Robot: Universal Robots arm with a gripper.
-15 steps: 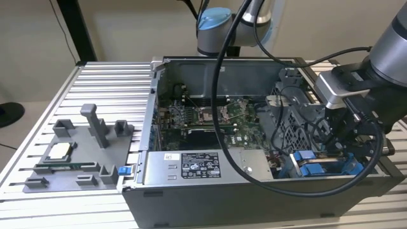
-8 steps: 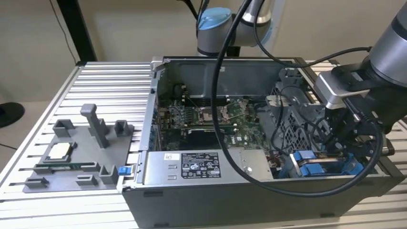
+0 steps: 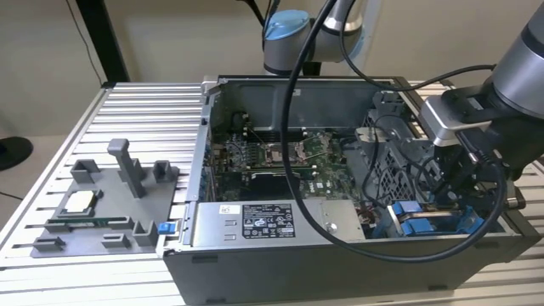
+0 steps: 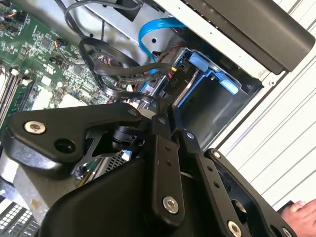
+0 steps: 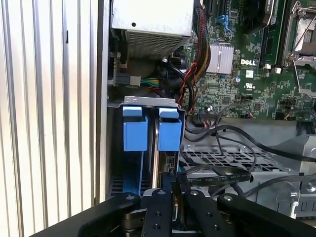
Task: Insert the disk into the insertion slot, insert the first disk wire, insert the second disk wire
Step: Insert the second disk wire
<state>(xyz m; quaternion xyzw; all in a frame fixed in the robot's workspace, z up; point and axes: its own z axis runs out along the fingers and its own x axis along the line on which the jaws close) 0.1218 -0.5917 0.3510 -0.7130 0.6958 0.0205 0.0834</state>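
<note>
Robotics lab: slatted aluminium bench [image 3: 127,108]

Down inside the open case, two bright blue carrier tabs [image 5: 146,129] stand side by side in the insertion slot [image 5: 114,148], hard against the case wall beside the ribbed metal table [image 5: 49,123]. Just beyond them sit the grey power-supply box [image 5: 150,22] with its bundle of coloured wires [image 5: 190,69], then the green motherboard [image 5: 247,59]. The gripper [image 5: 173,210] shows as black linkages right over the bay, its fingers drawn close together around a black cable connector [image 5: 170,185], with dark cables [image 5: 237,153] crossing the perforated grey cage [image 5: 222,160] alongside.
</note>
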